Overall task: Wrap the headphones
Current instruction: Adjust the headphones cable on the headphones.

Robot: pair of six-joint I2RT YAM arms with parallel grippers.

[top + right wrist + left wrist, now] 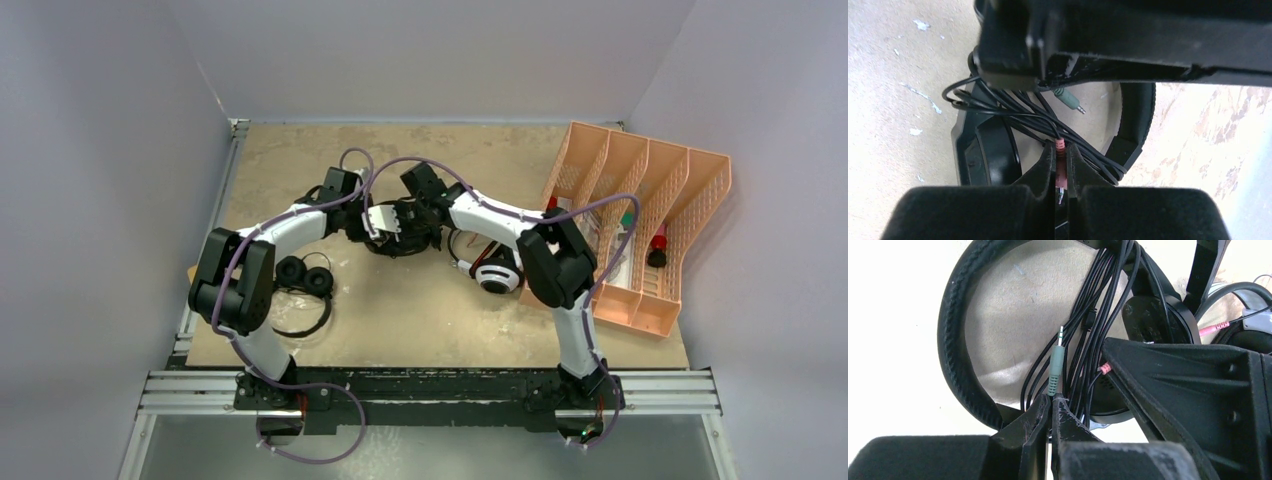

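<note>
Midway across the table [430, 310] lie the larger black headphones [950, 335], left gripper [1050, 405] clamped on the green plug [1056, 371], right gripper [1062, 155] on the pink plug [1060, 146]; limp, light cable [1098, 305] likely handles best by these stiff plugs.

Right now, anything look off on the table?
The peach tray at the right sits skewed, one corner past the edge of the tabletop. Otherwise normal: left tool pinches a green plug, right tool a pink plug, at the cable bundle of the large black headphones.
</note>
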